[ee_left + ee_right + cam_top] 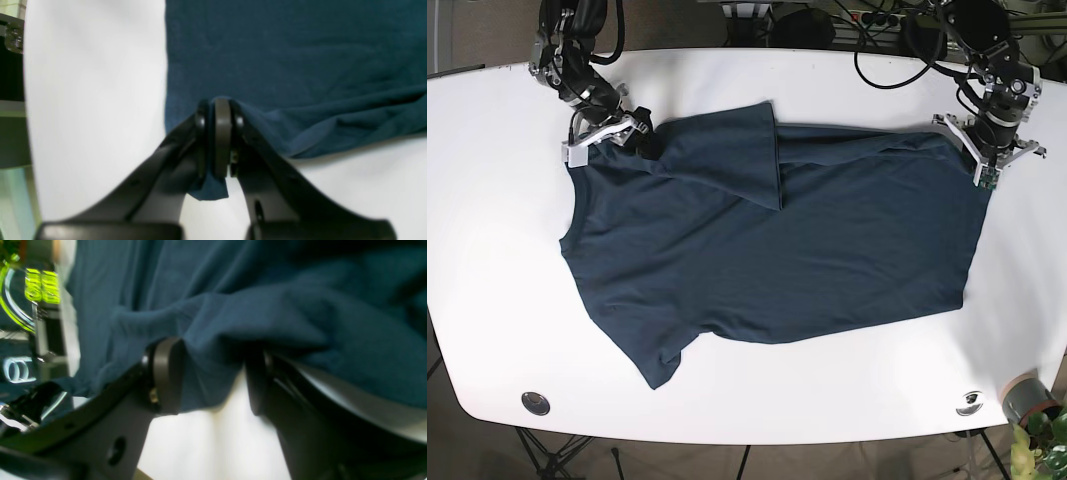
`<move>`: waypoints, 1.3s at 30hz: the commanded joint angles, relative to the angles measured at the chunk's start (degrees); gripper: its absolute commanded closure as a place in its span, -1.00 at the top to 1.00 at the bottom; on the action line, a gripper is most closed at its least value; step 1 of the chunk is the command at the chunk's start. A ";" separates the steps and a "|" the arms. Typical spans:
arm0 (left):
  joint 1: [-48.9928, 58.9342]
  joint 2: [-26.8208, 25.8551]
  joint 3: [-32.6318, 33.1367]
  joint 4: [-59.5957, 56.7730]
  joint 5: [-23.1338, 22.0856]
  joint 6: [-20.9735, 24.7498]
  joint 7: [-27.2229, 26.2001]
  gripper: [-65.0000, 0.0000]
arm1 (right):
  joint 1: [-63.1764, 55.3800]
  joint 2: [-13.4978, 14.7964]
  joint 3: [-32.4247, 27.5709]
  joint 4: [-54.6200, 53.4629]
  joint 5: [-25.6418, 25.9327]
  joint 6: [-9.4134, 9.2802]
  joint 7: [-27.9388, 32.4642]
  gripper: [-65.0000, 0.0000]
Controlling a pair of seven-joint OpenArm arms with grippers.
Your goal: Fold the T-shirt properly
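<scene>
T-shirt (767, 250) lies spread across centre of your white desk (487, 300), one sleeve folded over body at upper middle. Left hand (217, 140) at right edge of base view pinches shirt corner tight. Right hand (213, 376) at upper left, jaws parted, cloth bunched between.
</scene>
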 commanded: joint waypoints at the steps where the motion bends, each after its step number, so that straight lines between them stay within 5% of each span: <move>1: -0.26 -0.90 -0.20 -0.25 -0.43 0.36 -1.04 -1.00 | -0.12 0.24 0.06 0.17 0.27 -0.83 -1.71 -0.08; 9: -1.40 -0.99 -0.64 -2.10 -0.43 0.36 -1.04 -1.00 | 0.93 0.24 0.06 0.17 0.71 -1.36 -1.44 -0.16; 16: -1.40 -0.99 -0.55 -1.92 -0.43 0.36 -1.04 -1.00 | 0.85 0.24 0.15 0.70 0.71 -4.70 -1.44 -0.96; 30: -1.49 -0.99 -0.46 -1.92 -0.52 0.36 -1.04 -1.00 | -11.64 0.86 0.59 17.32 0.97 -4.96 -1.62 -0.93; 39: -3.07 -1.69 -0.73 -1.48 -0.52 0.36 -1.04 -1.00 | -14.45 8.15 0.15 19.51 8.44 -4.96 -2.67 -0.93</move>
